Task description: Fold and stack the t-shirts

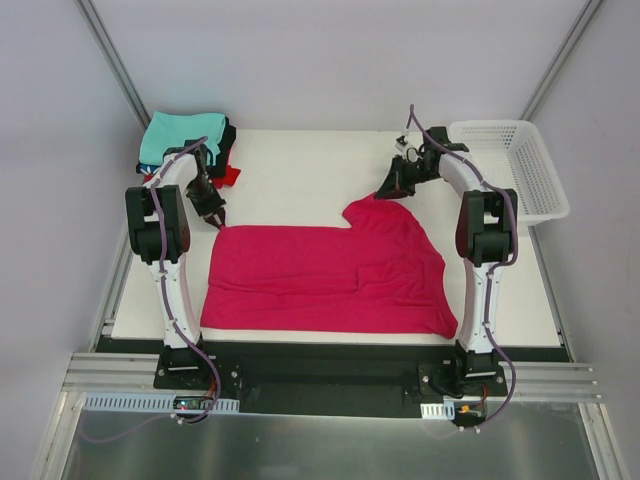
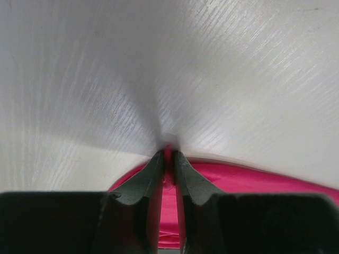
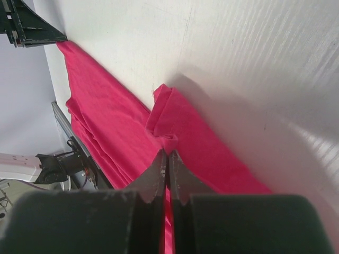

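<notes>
Cloth dominates the overhead view: a crimson-pink t-shirt (image 1: 330, 275) lies spread across the middle and near part of a white table (image 1: 300, 170), mostly flat, with a long crease running across it. Its far edge is straight on the left, while on the right a flap reaches further back.

At the shirt's far-left corner, the left gripper (image 1: 214, 215) points down. In the left wrist view its dark fingers (image 2: 151, 172) are pressed together with a thin sliver of pink fabric pinched between them, right at the cloth's edge where it meets the bare table.

At the tip of the far-right flap sits the right gripper (image 1: 386, 190). Its wrist view shows the two fingers (image 3: 156, 169) clamped on a small bunched fold of the same shirt (the cloth puckers just above the fingertips).

In the far-left corner of the table is a pile of folded tees: a teal tee (image 1: 168, 135) on top, a black tee (image 1: 226, 135) beside and under it, and a red tee (image 1: 230, 177) peeking out at the near side. A white mesh basket (image 1: 540, 180) sits at the far-right edge, well apart from the shirt.
</notes>
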`<state>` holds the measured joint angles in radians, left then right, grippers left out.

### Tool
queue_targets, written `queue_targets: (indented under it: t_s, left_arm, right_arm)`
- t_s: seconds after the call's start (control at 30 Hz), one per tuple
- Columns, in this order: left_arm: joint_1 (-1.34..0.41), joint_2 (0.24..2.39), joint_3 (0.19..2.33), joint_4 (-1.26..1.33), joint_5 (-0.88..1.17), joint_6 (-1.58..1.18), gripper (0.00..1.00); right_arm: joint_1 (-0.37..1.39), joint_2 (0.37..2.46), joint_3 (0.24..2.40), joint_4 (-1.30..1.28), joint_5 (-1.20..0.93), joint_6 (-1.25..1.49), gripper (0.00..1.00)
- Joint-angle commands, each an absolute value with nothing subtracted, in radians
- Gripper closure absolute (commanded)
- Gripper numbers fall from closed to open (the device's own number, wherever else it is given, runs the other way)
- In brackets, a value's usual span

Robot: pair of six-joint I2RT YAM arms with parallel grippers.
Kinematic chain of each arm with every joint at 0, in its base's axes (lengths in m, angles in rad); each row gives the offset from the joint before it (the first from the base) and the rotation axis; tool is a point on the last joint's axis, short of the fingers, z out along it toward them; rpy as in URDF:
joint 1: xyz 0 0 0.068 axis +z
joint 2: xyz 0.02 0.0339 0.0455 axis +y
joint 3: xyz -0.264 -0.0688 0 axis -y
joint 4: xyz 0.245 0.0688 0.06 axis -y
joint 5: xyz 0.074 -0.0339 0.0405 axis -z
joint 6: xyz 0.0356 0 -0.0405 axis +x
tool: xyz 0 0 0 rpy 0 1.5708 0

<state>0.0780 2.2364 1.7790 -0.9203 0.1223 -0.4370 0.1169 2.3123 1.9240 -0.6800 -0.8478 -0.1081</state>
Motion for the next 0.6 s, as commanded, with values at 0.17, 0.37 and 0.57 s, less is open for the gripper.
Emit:
queue_targets:
  t_s: [0.17,0.37,0.57]
  left_arm:
    - [0.067,2.194,1.805,-0.926,0.114,-0.428,0.92]
    - [0.067,2.240,1.946,-0.992,0.120,-0.423,0.92]
    - [0.063,2.299,2.054,-1.034,0.129,-0.423,0.92]
  right_arm:
    - [0.123,2.244,2.061,-0.761,-0.821,-0.103,0.99]
    - [0.118,2.333,2.232,-0.839,-0.815,-0.089,0.99]
    - [0.098,2.371,2.332,-0.835,-0.836,-0.060,0.99]
